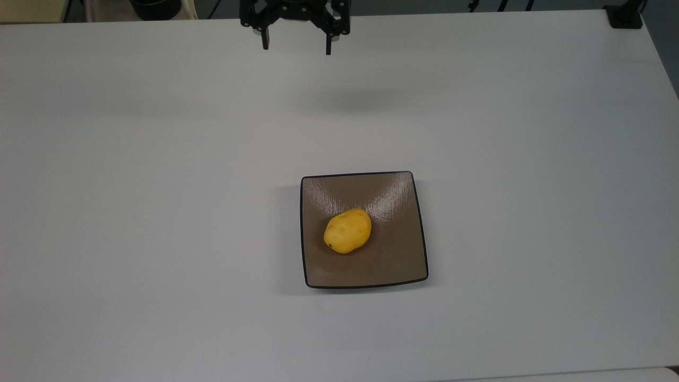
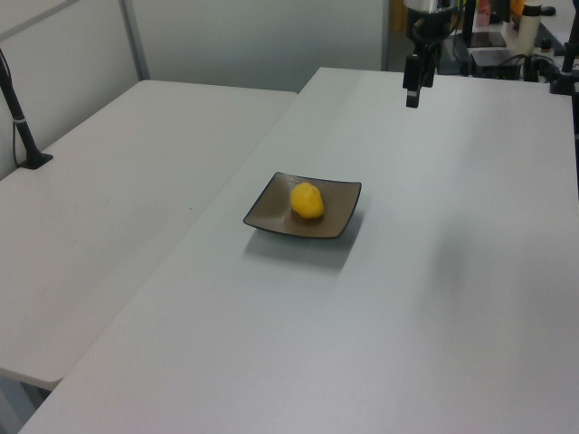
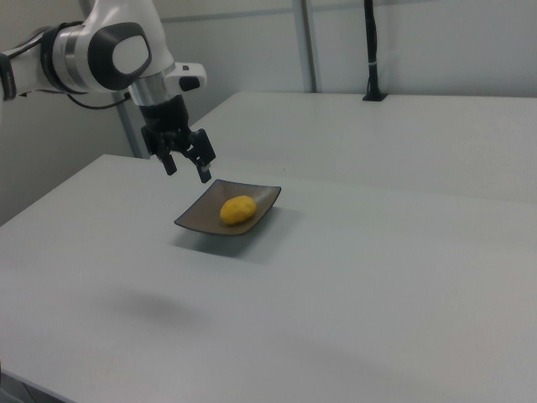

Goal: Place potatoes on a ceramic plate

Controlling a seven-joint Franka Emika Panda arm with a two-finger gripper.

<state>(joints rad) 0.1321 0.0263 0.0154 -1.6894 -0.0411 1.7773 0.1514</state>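
Observation:
A small bright-yellow potato (image 1: 347, 231) lies on the square tan-brown ceramic plate (image 1: 395, 260), a little left of its middle in the top view. The same potato (image 2: 308, 200) rests on the plate (image 2: 271, 210) in the left view, and the potato (image 3: 238, 209) sits on the plate (image 3: 197, 218) in the right view. My gripper (image 1: 296, 46) hangs open and empty high above the table near its far edge, well away from the plate. It also appears as the gripper (image 2: 413, 93) and the gripper (image 3: 188, 166), fingers spread.
The plate stands on a large white table (image 1: 159, 212). A second white table (image 2: 109, 181) adjoins it at the left view's left, with a black post (image 2: 23, 136) on it. A black clamp (image 1: 625, 16) sits at the top view's far right corner.

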